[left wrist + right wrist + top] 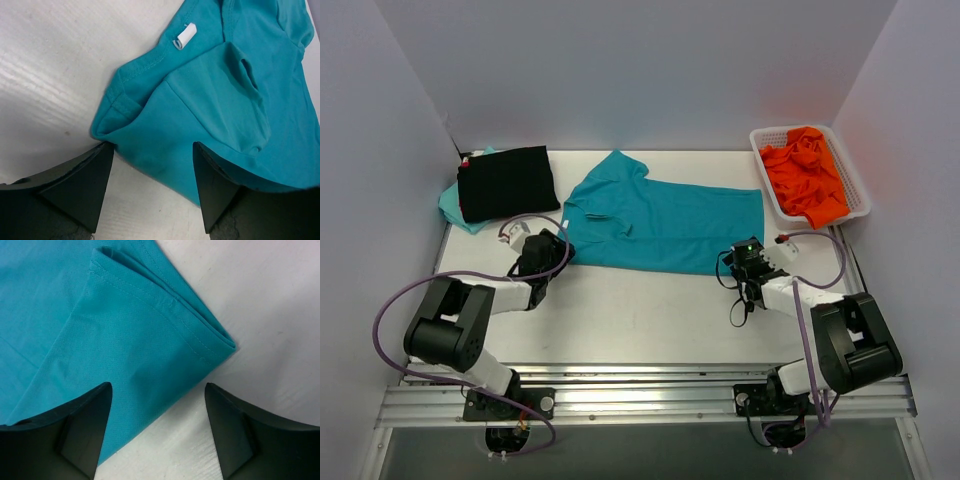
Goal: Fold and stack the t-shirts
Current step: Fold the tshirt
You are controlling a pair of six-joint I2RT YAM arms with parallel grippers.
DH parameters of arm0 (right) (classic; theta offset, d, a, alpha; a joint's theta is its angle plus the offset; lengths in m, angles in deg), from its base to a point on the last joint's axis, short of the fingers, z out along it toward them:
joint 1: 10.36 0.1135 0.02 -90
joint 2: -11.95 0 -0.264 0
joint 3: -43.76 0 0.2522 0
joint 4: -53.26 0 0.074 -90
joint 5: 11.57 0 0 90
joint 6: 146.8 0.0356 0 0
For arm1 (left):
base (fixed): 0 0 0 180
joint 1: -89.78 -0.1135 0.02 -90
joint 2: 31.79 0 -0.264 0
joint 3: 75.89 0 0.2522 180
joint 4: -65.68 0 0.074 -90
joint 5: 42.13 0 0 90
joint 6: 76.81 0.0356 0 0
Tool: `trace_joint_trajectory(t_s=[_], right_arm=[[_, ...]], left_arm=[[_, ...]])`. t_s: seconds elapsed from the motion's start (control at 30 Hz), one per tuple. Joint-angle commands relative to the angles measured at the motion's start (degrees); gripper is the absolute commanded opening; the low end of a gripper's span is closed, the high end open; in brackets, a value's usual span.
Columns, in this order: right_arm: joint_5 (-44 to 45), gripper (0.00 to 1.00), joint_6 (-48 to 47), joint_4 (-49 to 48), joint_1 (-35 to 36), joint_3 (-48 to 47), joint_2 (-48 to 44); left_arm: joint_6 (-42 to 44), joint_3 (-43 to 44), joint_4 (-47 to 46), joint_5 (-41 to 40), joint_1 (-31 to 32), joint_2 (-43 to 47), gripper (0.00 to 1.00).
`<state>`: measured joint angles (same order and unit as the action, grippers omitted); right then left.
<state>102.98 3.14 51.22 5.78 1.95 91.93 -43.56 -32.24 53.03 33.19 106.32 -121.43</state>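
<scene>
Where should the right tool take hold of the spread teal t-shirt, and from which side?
Probably the near right hem corner of the teal t-shirt, approached from the near table edge. The right tool stands open there, and the doubled hem lies flat with a free edge, so one finger can slide under it.

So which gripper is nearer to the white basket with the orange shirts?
Right. The right gripper is at the teal shirt's hem corner, below the basket; the left gripper is far across, at the collar end.

Spread t-shirt (665, 225) mid-table, folded stack (505, 182) far left, basket (855, 170) far right
</scene>
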Motion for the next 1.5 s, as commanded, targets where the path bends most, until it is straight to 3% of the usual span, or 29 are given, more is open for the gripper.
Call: trace_joint_trajectory(t_s=[0.0,0.07,0.1,0.23,0.27,0.33,0.37,0.63,0.77,1.23,1.47], right_arm=[[0.14,0.64,0.18,-0.64,-0.41,0.72,1.14],[-0.03,0.58,0.09,-1.17,-0.58,0.81,1.66],[-0.03,0.46,0.00,-1.26,-0.85,0.81,1.75],[-0.39,0.24,-0.26,-2.31,-1.37,1.25,2.28],[-0.56,0.21,-0.35,-2.40,-1.46,1.25,2.37],[-0.56,0.07,-0.35,-2.49,-1.55,1.42,2.46],[-0.56,0.00,-0.27,-2.49,-1.55,1.34,2.37],[0.32,0.00,0.96,1.98,-1.20,2.30,-3.24],[1.37,0.00,1.93,7.69,-0.15,2.39,-8.61],[3.57,0.00,4.39,23.78,2.31,3.71,-23.99],[3.83,0.00,5.01,28.18,3.11,3.97,-27.16]], left_arm=[[0.59,1.83,0.67,2.10,-0.71,-3.95,0.74],[0.76,2.54,0.40,2.55,-0.80,-5.53,0.71],[0.77,3.06,0.31,2.72,-0.89,-5.89,0.69],[1.20,3.86,-0.04,2.99,-1.07,-7.03,0.52],[1.38,3.95,-0.04,2.99,-1.07,-7.12,0.32],[1.56,4.04,0.13,2.99,-1.33,-7.21,0.08],[1.56,3.95,0.13,2.90,-1.42,-7.21,0.03],[0.94,0.97,1.98,2.99,-0.81,-2.82,0.02],[-0.46,-2.28,5.31,1.76,1.48,4.47,0.02],[-4.86,-7.91,28.85,-8.35,10.53,35.65,0.02],[-6.44,-8.62,38.45,-10.81,14.66,43.67,0.02]])
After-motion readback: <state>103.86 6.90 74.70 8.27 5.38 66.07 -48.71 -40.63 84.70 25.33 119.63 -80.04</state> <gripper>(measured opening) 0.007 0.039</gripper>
